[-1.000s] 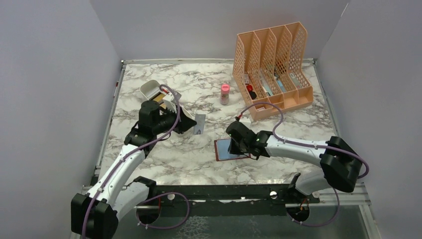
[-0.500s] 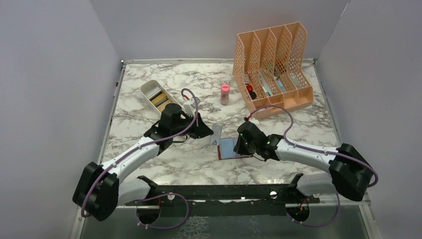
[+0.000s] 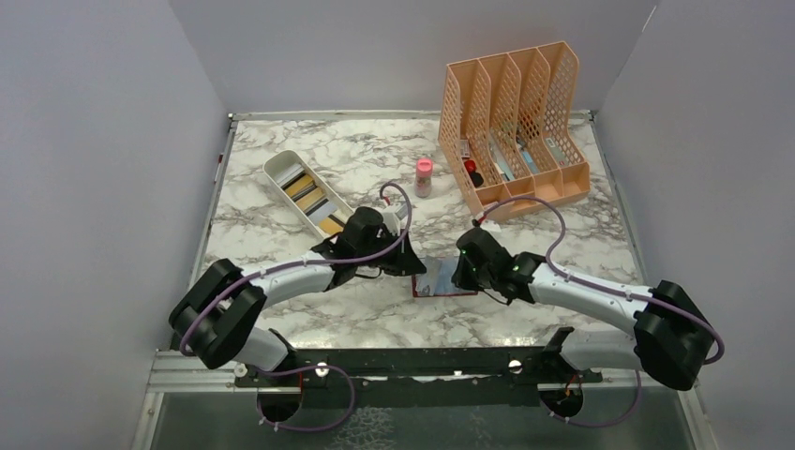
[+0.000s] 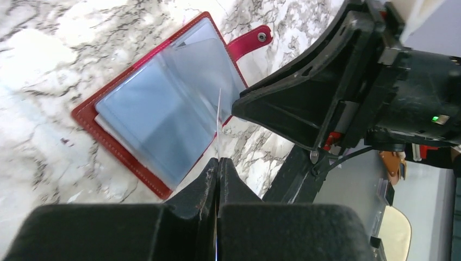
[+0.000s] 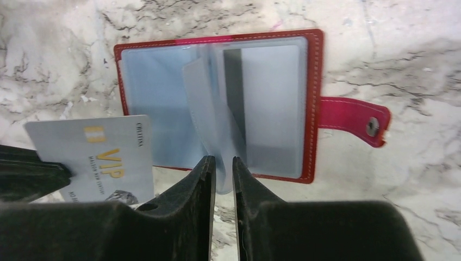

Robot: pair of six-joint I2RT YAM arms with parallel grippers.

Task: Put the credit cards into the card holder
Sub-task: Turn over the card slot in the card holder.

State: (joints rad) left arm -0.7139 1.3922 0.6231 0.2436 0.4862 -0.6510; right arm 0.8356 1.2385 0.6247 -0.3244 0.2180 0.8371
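The red card holder (image 3: 433, 282) lies open on the marble, its clear sleeves (image 5: 163, 103) facing up and its snap strap (image 5: 353, 119) off to one side. My left gripper (image 3: 412, 264) is shut on a silver VIP card (image 5: 100, 160). The left wrist view shows that card (image 4: 218, 122) edge-on, its tip just over the holder (image 4: 157, 109). My right gripper (image 5: 222, 160) sits at the holder's other side (image 3: 462, 272), its jaws slightly open around one loose clear sleeve leaf (image 5: 204, 109) that stands up from the middle.
A white tray (image 3: 281, 167) holding more cards stands at the back left. A pink-capped bottle (image 3: 424, 176) is at mid-back. An orange file organizer (image 3: 516, 131) fills the back right corner. Both arms meet over the holder.
My left arm has swung right from the white tray with the card, up to the holder's left edge. The right gripper and holder have shifted slightly right.
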